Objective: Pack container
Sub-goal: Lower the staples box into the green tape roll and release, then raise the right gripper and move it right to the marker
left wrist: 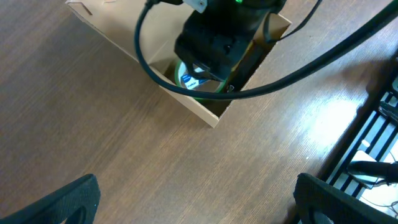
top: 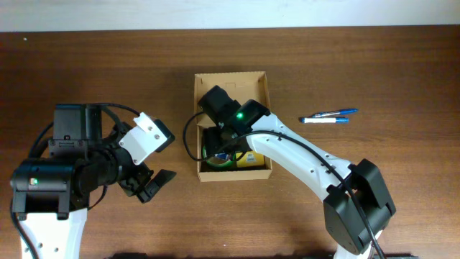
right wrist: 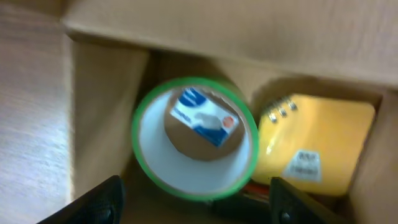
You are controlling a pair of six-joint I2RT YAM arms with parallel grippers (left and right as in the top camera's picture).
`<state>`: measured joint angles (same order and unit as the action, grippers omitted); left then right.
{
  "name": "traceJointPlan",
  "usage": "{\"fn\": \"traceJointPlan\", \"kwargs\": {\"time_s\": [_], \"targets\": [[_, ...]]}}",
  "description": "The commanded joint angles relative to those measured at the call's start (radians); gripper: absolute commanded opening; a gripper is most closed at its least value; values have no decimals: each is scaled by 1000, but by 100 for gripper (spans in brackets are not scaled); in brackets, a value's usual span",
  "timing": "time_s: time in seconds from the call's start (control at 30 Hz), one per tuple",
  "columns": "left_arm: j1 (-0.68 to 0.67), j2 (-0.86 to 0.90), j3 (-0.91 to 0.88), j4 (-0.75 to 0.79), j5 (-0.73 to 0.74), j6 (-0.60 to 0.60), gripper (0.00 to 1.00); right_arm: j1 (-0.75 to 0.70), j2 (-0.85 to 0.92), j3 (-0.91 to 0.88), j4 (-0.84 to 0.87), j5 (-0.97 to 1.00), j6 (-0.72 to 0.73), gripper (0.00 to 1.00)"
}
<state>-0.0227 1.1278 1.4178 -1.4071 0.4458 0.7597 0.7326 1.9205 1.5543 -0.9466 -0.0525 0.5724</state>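
The left tool (left wrist: 196,193) hangs over bare surface (top: 108,65), its two fingers spread wide with nothing between them. It is well apart from the container (top: 253,85), which lies to its right in the overhead view, about midway across the surface, with its long axis running away from the robot.

The near part of the container holds a green tape roll (right wrist: 186,174) against the left wall. The roll lies flat with its hole facing up, and a small blue-and-white packet (right wrist: 205,118) lies inside the ring. Just beside the roll, on its right, is a yellow spiral notebook (right wrist: 317,143).

The right tool (right wrist: 196,186) reaches down into this part of the container, directly above the roll. Its fingers are apart, both above the roll, and grip nothing. The cardboard walls stand close on the left and far sides, so the free way out looks to be straight up.

Further right, two blue pens (top: 329,116) lie outside the container, side by side, with their length running left to right. If they are to be packed, the right arm is much nearer, and there is open surface all around them.
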Motion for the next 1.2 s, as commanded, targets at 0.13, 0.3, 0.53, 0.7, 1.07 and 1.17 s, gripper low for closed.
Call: {"fn": "traceJointPlan", "kwargs": {"time_s": [0.13, 0.3, 0.53, 0.7, 1.07, 1.17], "targets": [[6, -1, 18, 0, 18, 13, 99, -94, -17, 209, -161, 20, -49, 76], [6, -1, 18, 0, 18, 13, 100, -199, -19, 375, -269, 24, -163, 76], [6, -1, 18, 0, 18, 13, 100, -380, -19, 489, -350, 34, -132, 77], [6, -1, 18, 0, 18, 13, 100, -522, -16, 483, -357, 31, -56, 84], [6, -1, 18, 0, 18, 13, 100, -719, -13, 396, -277, -60, 121, 99], [6, -1, 18, 0, 18, 13, 100, -728, -12, 344, -216, -113, 120, 99]]}}
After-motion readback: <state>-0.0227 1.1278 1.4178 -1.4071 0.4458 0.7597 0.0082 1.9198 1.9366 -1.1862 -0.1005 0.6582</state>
